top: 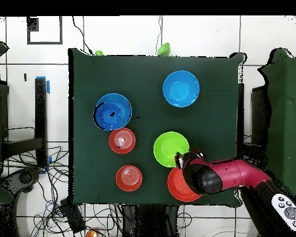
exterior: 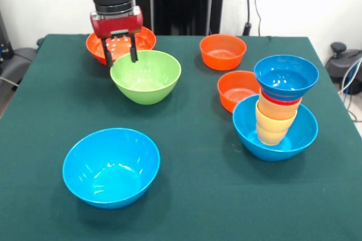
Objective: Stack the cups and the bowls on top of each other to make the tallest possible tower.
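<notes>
White walls and cable clutter ring the green worktop [exterior: 192, 133]. The tool [exterior: 120, 53] hangs with its fingers spread and nothing between them, at the pedestal edge, over the rim of the green bowl [exterior: 146, 75]. Two small orange bowls [exterior: 223, 51] sit apart towards the tower [exterior: 278, 108]: light-blue base, three cups, dark-blue bowl on top. A lone light-blue bowl [exterior: 111, 166] has open cloth around it.

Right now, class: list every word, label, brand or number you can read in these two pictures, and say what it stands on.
None can be read.
The bowls, the tower and the gripper carry no legible text.
The buttons on the grey device are too small to read.
</notes>
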Controlling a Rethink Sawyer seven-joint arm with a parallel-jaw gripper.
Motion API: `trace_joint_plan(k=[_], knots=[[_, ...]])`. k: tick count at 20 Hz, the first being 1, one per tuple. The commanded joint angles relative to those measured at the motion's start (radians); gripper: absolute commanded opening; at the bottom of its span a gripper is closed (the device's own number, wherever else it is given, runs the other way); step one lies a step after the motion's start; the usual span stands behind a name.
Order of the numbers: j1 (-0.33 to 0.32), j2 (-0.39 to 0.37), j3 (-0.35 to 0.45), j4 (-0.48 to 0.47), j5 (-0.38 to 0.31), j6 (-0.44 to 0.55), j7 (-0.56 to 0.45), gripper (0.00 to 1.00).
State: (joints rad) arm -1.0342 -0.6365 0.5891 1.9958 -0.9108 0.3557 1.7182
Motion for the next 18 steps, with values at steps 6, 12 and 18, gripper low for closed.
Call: trace_joint_plan(k=[6,12,18], knots=[[-0.048,0.105,0.109,-0.111,-0.096,0.165,-0.405,1.0],[-0.068,0.173,0.103,-0.16,-0.109,0.173,-0.427,1.0],[-0.059,0.232,0.096,-0.205,-0.124,0.167,-0.442,1.0]])
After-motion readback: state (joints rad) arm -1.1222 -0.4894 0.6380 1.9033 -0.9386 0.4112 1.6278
